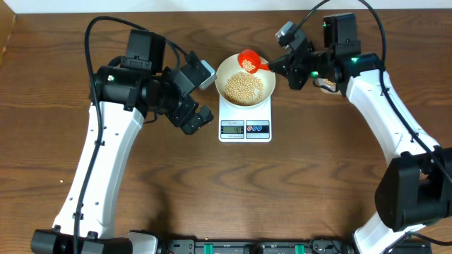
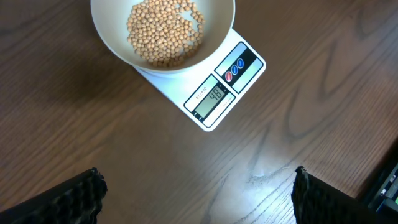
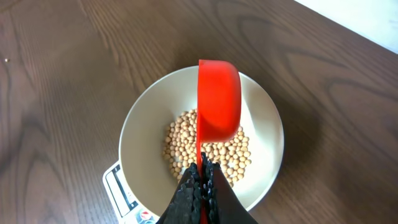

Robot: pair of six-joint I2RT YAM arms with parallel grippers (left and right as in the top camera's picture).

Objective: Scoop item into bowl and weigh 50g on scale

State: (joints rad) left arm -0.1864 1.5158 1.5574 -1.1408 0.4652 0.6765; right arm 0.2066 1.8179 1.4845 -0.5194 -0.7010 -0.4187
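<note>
Beans (image 1: 244, 87) lie in a loose heap in the bottom of the white bowl (image 1: 226, 71), and the bowl sits squarely on the scale (image 1: 245, 129) in the middle of the table. A few more beans ride in the red scoop (image 1: 248, 62), which hangs over the far rim of the bowl. The right gripper (image 3: 200, 183) has its jaws clamped tight on the scoop's thin handle. From its own camera the scoop looks rolled onto its side above the heap.

The left gripper (image 1: 200, 116) hovers just beside the scale on its left. Its fingers (image 2: 81, 200) are spread wide and hold nothing.

From the left wrist camera the display (image 2: 211, 98) seems to read 48, though the digits are small and slanted, so I wouldn't swear to it.

My read is that this is the topping-up step, right at the end of the weighing. If the number is what it looks like, only a handful of grains is wanted. The next move calls for a very gentle tilt or tap of the scoop, a few beans at a time, with the reading left to settle between. Tipping out the whole scoop would likely overshoot fifty.
</note>
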